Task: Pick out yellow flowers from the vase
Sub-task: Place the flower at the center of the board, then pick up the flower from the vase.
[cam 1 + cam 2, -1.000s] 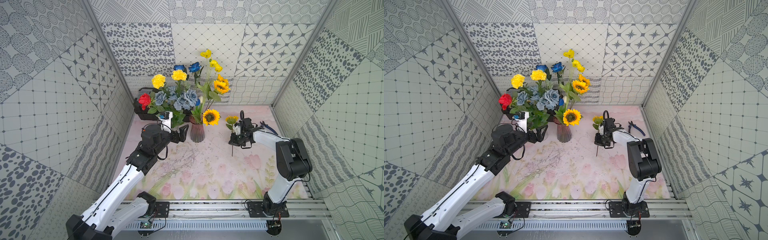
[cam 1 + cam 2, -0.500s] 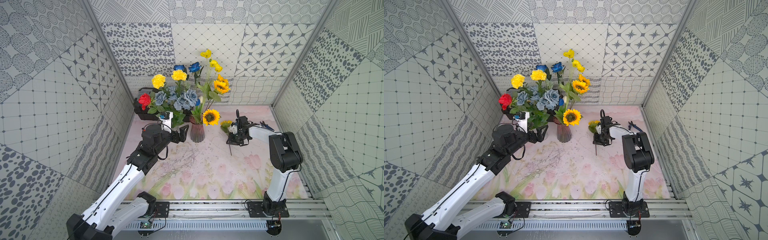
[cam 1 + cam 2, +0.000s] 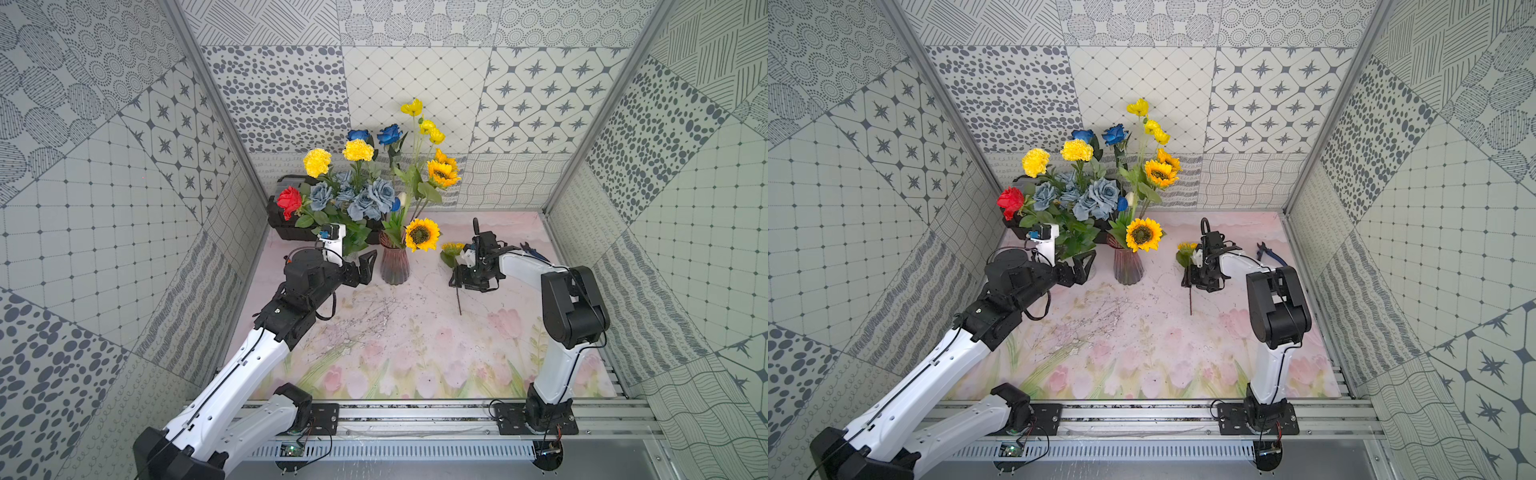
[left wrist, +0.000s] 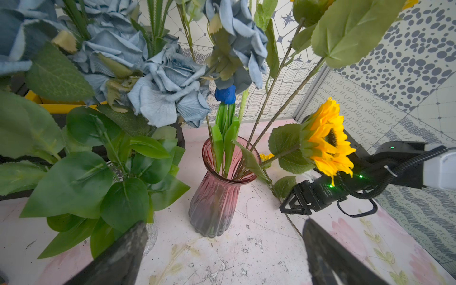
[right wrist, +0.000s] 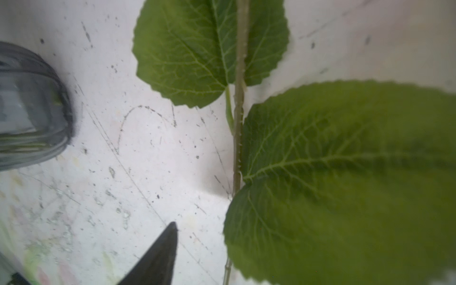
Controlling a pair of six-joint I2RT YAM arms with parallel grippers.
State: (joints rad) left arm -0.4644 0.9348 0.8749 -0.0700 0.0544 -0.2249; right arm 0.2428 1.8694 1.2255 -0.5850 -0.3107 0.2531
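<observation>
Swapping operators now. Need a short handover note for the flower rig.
Left gripper: jaws open, empty, beside the pink vase.
Right gripper: jaws open, low over the stem of the small sunflower, which is down on the mat.
Done: that one sunflower is out of the vase.
Left: low sunflower, upper sunflowers and poppies in the pink vase. The yellow carnations stand in the neighbouring bunch with the grey-blue roses.

Lab booth, patterned walls [image 3: 274, 91], mounting rail [image 3: 415, 419]
</observation>
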